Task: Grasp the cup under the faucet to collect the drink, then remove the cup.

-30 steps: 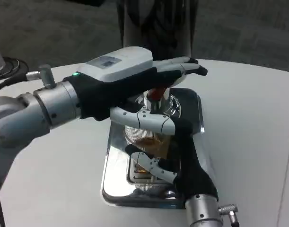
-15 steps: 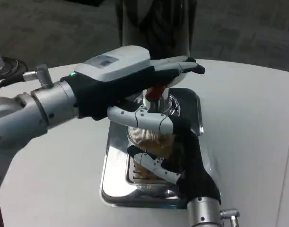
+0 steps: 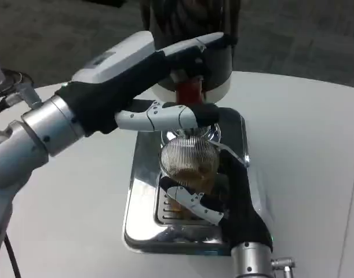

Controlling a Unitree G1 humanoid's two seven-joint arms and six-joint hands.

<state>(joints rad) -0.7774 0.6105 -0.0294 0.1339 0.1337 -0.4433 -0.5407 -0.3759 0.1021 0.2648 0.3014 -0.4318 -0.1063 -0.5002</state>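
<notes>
right hand point(image 3: 223, 200) coming up from the bottom edge just right of centre, fingers wrapped around the ribbed clear cup point(image 3: 189, 162) in the middle of the frame, so clamped on the cup, no question. cup sitting over the grate of the shiny metal drip tray point(image 3: 139, 191), right under the faucet point(image 3: 189, 92) with its red bit, at upper centre. can't tell if the cup bottom is resting on the grate or held just off it.

left hand point(image 3: 148, 75) reaching in from the left edge, white back up, fingertips up on the faucet lever area against the dark dispenser point(image 3: 188, 23) at the top. thumb stretched out sideways just above the cup rim. looks like pressing or resting on the tap rather than gripping anything; fingers mostly straight and apart, nothing held as far as visible.

progress-wise: grasp part done, cup under the spout done, and already an amber layer of drink in the lower part of the cup, roughly the bottom third or so. no visible stream from the spout, though too blurry around there to be sure. guessing somewhere around the tail end of the fill.

left to do, judging from this: let go of the tap, then slide or lift the cup out from under the faucet and clear of the tray onto the white tabletop point(image 3: 304, 145). plenty of bare room to the right of the tray for that.
</notes>
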